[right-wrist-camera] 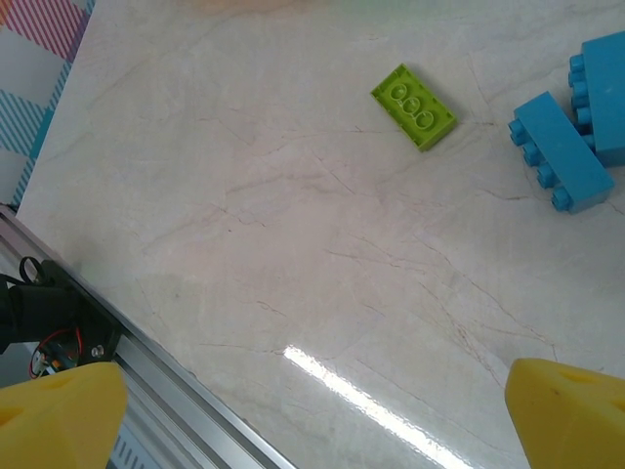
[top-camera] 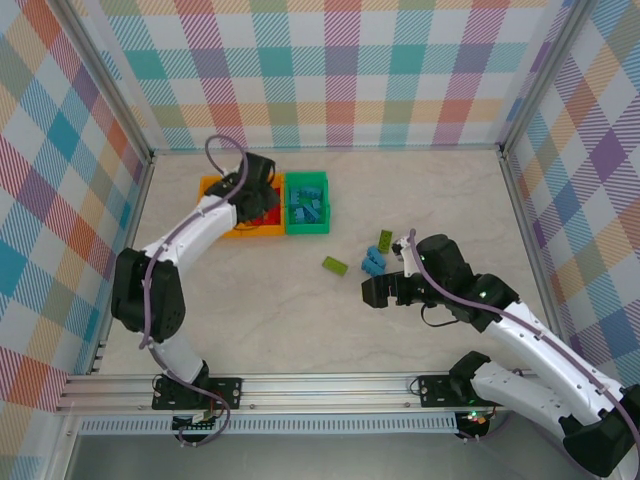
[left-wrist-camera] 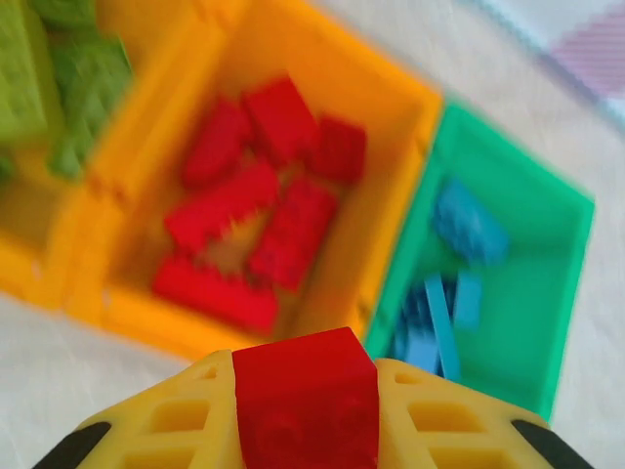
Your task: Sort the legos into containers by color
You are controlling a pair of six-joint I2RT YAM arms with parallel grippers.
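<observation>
Left gripper (left-wrist-camera: pixel 305 435) clamps a red brick (left-wrist-camera: pixel 303 381), bottom centre of its wrist view, poised over the orange bin (left-wrist-camera: pixel 386 239) of reds, so we expect a drop; right gripper (right-wrist-camera: pixel 314 415) wide, empty, lime brick (right-wrist-camera: pixel 413 106) upper centre-right

Both arms are white with fat black joints, the left arm (top-camera: pixel 190 235) at nine o'clock and the right arm (top-camera: pixel 520 335) at four o'clock. A thin purple-grey cable (top-camera: pixel 209 150) runs along each one. The fingers (left-wrist-camera: pixel 488 405) are yellow with holes and some black bits.
</observation>
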